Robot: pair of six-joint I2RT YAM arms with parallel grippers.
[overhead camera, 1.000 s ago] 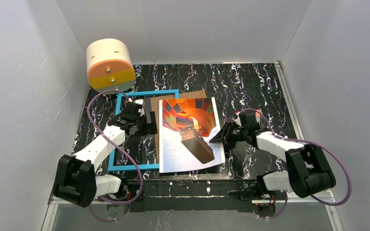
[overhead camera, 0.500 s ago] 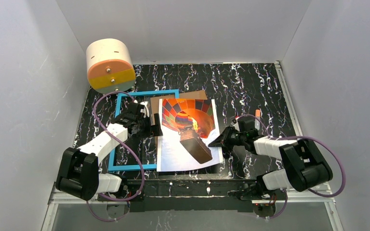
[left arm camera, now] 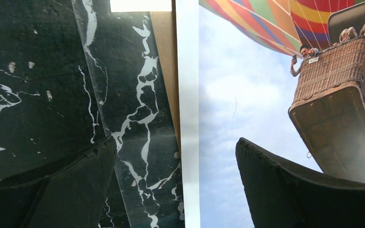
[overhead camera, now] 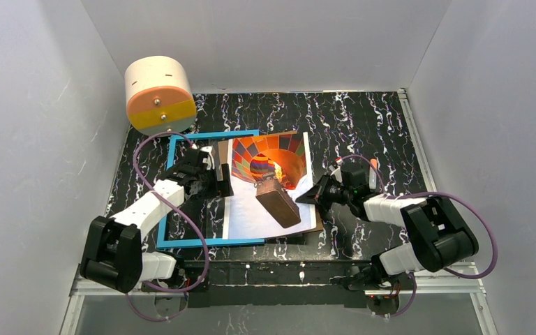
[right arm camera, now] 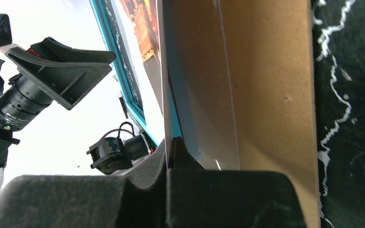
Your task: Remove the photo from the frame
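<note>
The photo (overhead camera: 262,188) of a hot-air balloon lies partly over the blue frame (overhead camera: 173,183), with its right edge lifted off the brown backing board (overhead camera: 316,226). My right gripper (overhead camera: 308,196) is shut on that right edge. In the right wrist view the thin white edge of the photo (right arm camera: 163,85) runs into the closed jaws of the right gripper (right arm camera: 168,142), with the board (right arm camera: 266,95) below it. My left gripper (overhead camera: 222,180) hangs open over the photo's left border. In the left wrist view the left gripper (left arm camera: 176,141) straddles the white margin of the photo (left arm camera: 247,95).
A cream and orange cylinder (overhead camera: 159,94) stands at the back left, beside the frame's far corner. A clear sheet (left arm camera: 123,118) lies on the black marbled table (overhead camera: 363,125) inside the frame. White walls close in the left, back and right sides.
My right gripper has shut on the photo's right edge and shifted the photo a little left. The left gripper has stayed open near the left border.
</note>
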